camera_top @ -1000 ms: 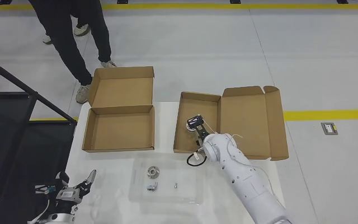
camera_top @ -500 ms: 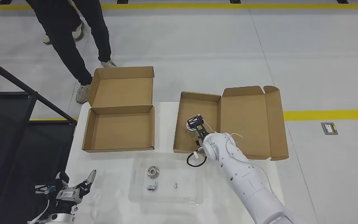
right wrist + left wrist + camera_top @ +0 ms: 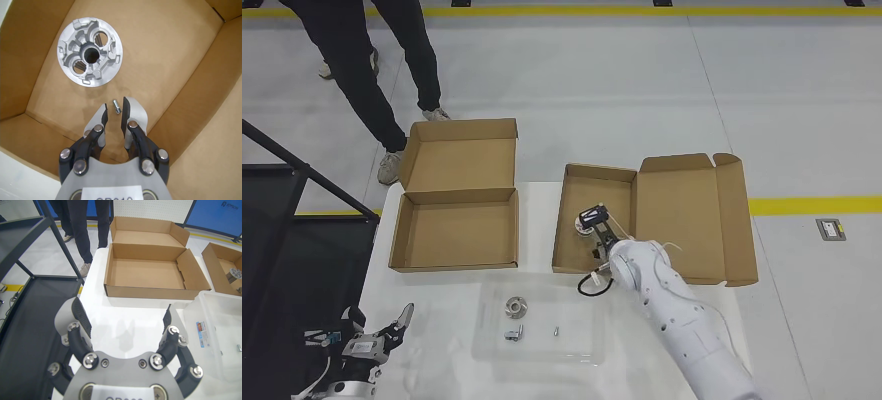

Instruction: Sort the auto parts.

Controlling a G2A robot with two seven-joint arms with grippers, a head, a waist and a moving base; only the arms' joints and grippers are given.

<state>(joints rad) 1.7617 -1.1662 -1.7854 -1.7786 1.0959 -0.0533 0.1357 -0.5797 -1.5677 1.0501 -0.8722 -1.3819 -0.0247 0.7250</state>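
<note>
Little has shifted since the earlier frames: the right arm's forearm has swung a touch toward the right of the top view, while its wrist stays over the same spot in the right-hand cardboard box (image 3: pixel 596 172). The right gripper (image 3: pixel 115 103) hangs well above the box floor, its fingers parted by a narrow gap, with a small bolt (image 3: pixel 116 108) in that gap close to one pad. I cannot tell whether the bolt touches the pad or lies free on the cardboard. A flanged metal hub (image 3: pixel 89 56) lies flat near it in the same box. This looks like the release of the bolt, so the fingers should probably spread wider before the wrist rises. A straight lift would avoid dragging the bolt or nudging the hub. At the lower left of the top view the left gripper (image 3: pixel 122 305) hovers over the tabletop (image 3: pixel 537 230), spread wide and holding nothing. More parts wait in the clear plastic bin (image 3: pixel 582 340) at lower centre, among them a second hub (image 3: pixel 513 305). The left-hand cardboard box (image 3: pixel 457 235) holds nothing yet.
</note>
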